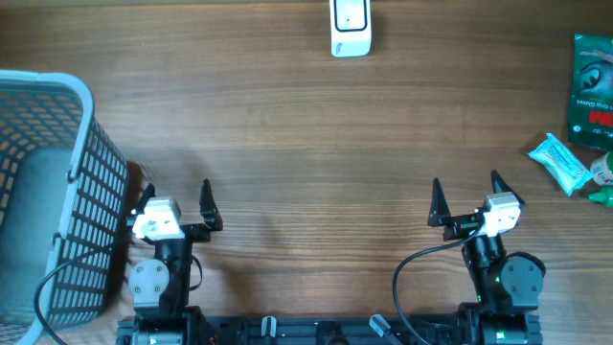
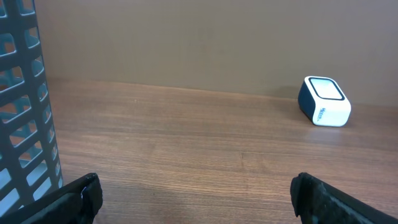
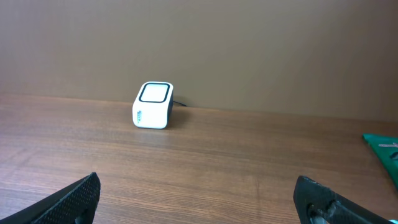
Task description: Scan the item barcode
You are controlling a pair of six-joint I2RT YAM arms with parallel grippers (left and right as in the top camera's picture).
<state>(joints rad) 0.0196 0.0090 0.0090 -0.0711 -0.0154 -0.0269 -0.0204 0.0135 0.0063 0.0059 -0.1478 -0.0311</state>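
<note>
The table (image 1: 287,125) is viewed straight down from the overhead camera, from well above. Each wrist camera is set low, close to the tabletop, and is aimed level toward the far edge and wall. The white scanner (image 1: 350,27) is shared by all three views; the basket (image 1: 101,206) by the overhead and left wrist views.
</note>
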